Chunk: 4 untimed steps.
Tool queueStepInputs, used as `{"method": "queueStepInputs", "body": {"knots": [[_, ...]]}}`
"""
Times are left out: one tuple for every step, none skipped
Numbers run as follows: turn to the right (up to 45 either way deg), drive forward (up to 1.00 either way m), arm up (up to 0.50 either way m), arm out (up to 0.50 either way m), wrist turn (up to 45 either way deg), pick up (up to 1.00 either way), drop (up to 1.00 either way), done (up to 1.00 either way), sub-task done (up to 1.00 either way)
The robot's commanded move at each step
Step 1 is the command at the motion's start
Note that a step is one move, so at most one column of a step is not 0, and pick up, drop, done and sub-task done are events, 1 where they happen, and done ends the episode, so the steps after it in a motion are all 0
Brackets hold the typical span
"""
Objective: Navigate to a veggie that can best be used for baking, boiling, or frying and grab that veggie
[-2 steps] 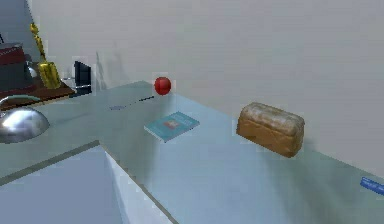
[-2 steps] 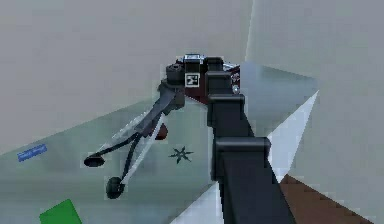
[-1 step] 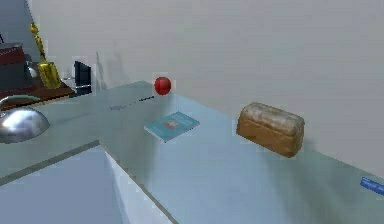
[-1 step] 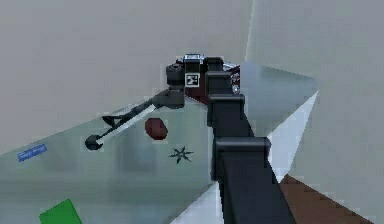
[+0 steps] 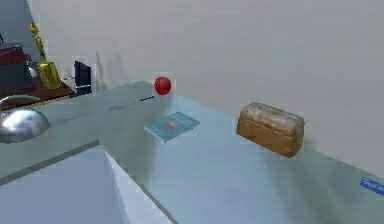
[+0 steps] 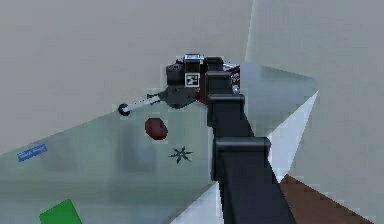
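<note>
A dark reddish-brown rounded lump [image 6: 156,128], potato-like in shape, shows over the pale glassy countertop [image 6: 100,165] in the arm side view. The dark arm [image 6: 240,160] rises from the bottom edge to the gripper's body beside the white marker squares [image 6: 192,78]. From there the gripper [image 6: 128,107] stretches its thin fingers to the left, a little above and left of the lump. I cannot tell whether it holds anything, nor whether it touches the lump.
In the forward view the counter carries a red round fruit [image 5: 162,86], a blue flat item [image 5: 172,126], a bread loaf [image 5: 270,128], a metal bowl [image 5: 22,122] and a gold statuette [image 5: 42,60]. The arm side view adds a dark star-shaped mark [image 6: 181,154], a green square [image 6: 60,212] and a small blue item [image 6: 31,152].
</note>
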Motion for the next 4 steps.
{"method": "queueStepInputs", "body": {"knots": [[0.0,0.00,0.00,0.00,18.0,0.00,0.00,0.00,0.00],[0.0,0.00,-0.12,0.00,0.0,0.00,0.00,0.00,0.00],[0.0,0.00,0.00,0.00,0.0,1.00,0.00,0.00,0.00],[0.0,0.00,0.10,0.00,0.0,0.00,0.00,0.00,0.00]]}}
